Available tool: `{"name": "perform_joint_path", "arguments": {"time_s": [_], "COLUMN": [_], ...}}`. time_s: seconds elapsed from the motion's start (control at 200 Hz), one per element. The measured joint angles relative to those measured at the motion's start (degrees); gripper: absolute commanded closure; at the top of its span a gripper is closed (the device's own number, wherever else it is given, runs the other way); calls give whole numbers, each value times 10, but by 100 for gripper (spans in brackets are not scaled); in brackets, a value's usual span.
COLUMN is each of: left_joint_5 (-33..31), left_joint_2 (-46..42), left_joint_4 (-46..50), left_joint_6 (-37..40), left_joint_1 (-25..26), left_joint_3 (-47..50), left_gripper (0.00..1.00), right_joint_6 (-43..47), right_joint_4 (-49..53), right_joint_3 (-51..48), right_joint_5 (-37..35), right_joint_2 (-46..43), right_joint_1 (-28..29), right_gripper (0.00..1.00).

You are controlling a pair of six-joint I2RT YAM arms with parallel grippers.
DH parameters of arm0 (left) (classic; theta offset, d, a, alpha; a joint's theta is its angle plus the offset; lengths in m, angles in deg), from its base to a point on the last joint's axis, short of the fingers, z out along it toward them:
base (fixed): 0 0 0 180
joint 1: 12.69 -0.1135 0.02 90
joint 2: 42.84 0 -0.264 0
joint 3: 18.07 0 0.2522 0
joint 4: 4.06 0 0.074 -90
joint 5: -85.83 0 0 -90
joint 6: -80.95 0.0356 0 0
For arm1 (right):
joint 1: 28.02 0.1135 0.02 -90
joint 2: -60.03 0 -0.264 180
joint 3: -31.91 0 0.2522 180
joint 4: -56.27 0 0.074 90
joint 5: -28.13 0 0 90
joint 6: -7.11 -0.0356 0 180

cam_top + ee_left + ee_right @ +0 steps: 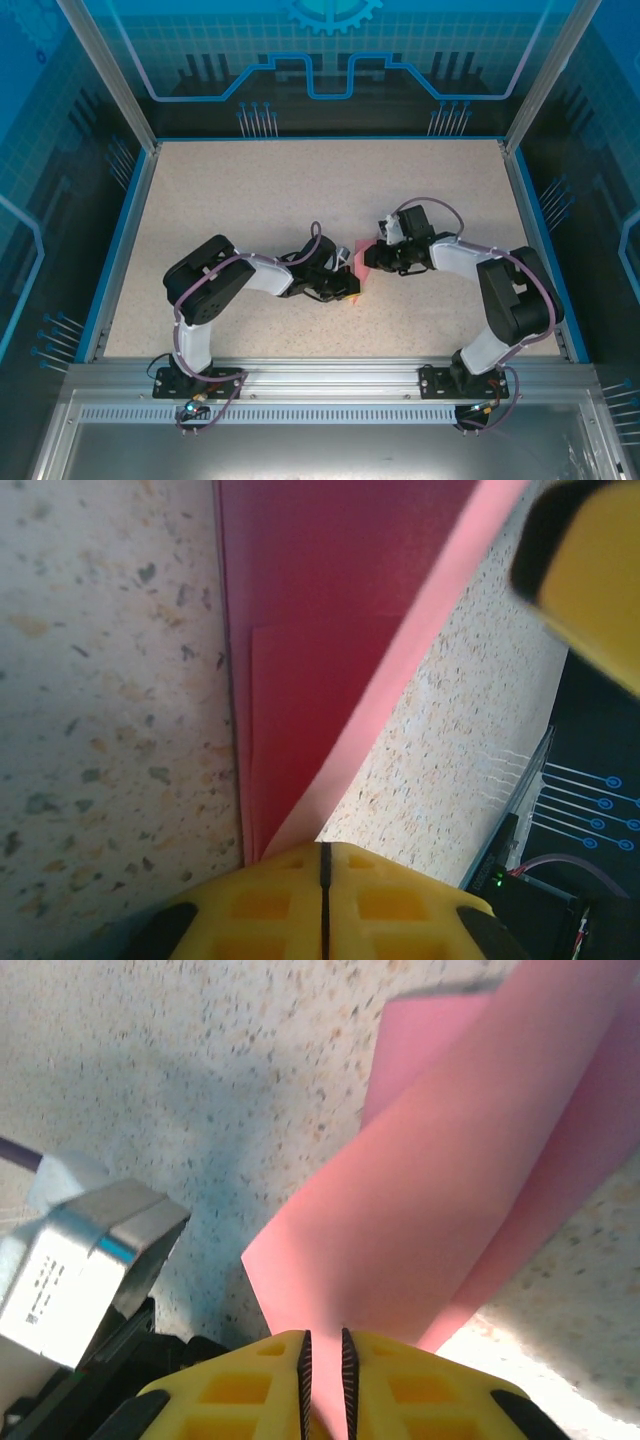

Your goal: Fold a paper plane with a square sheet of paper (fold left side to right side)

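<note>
We are holding the square sheet of paper, partly lifted over the middle of the desk, with the left tool clamped on its edge and the right tool part open around it, risking a tear or skewed crease if either pulls unevenly.

Pink-red paper sheet, matte, near the middle of the table. Partly folded: lower layer lies flat, upper flap raised off it at a slant, curving slightly.
</note>
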Motion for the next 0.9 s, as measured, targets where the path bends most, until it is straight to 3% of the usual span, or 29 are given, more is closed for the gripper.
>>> {"name": "perform_joint_path", "arguments": {"time_s": [0.345,0.9], "left_joint_5": [-2,-5], "left_joint_2": [0,0], "left_joint_4": [3,7], "left_joint_6": [0,1], "left_joint_1": [1,1], "left_joint_3": [0,-2], "left_gripper": [94,95], "right_joint_6": [-1,33], "right_joint_4": [-37,4], "right_joint_3": [-14,35], "right_joint_5": [21,3], "right_joint_2": [38,83], "right_joint_1": [16,16], "right_gripper": [82,82]}}
